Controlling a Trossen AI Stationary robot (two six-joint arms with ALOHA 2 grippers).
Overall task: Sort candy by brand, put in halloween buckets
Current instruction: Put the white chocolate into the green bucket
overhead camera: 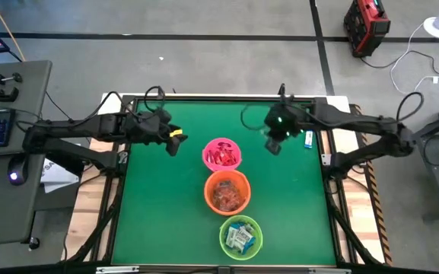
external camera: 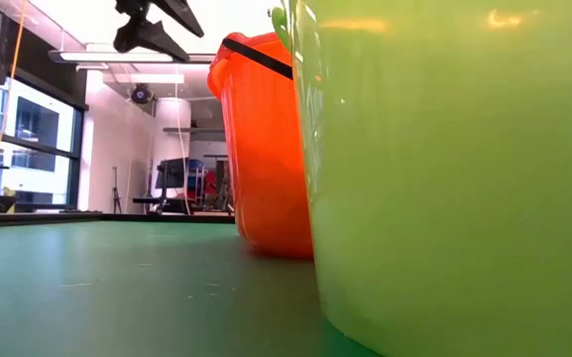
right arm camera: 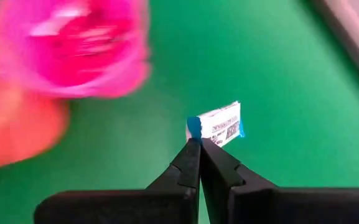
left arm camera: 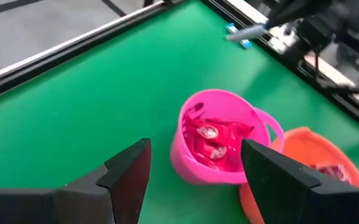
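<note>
Low view: nearest the lens stands the lime green bucket (external camera: 454, 169), with the orange bucket (external camera: 266, 149) directly behind it. A dark gripper hangs above at the top edge; we cannot tell from here which arm it belongs to.

High view: the three buckets form a line, with the pink bucket (overhead camera: 222, 154) nearest both pincers, then orange, then green. The right gripper (overhead camera: 273, 144) hovers just beside the pink bucket; another blue-and-white packet (overhead camera: 309, 138) lies on the green mat (overhead camera: 158, 205) just beyond the right gripper, near the table edge. The left gripper (overhead camera: 173, 141) waits on the pink bucket's other side.

Left wrist view: its fingers (left arm camera: 129, 174) stand apart, holding nothing, with the pink bucket and its red candies (left arm camera: 216, 140) straight ahead.

Right wrist view: the fingertips are pressed together on one corner of a blue-and-white candy (right arm camera: 219, 126), which sticks out past the tips.

Risk: we judge this corner pinch marginal. Any swing during transfer could twist the packet free. The green bucket, which holds the matching wrappers, lies farthest from this pincer, past two open buckets; an early drop would land the candy in the wrong brand.
</note>
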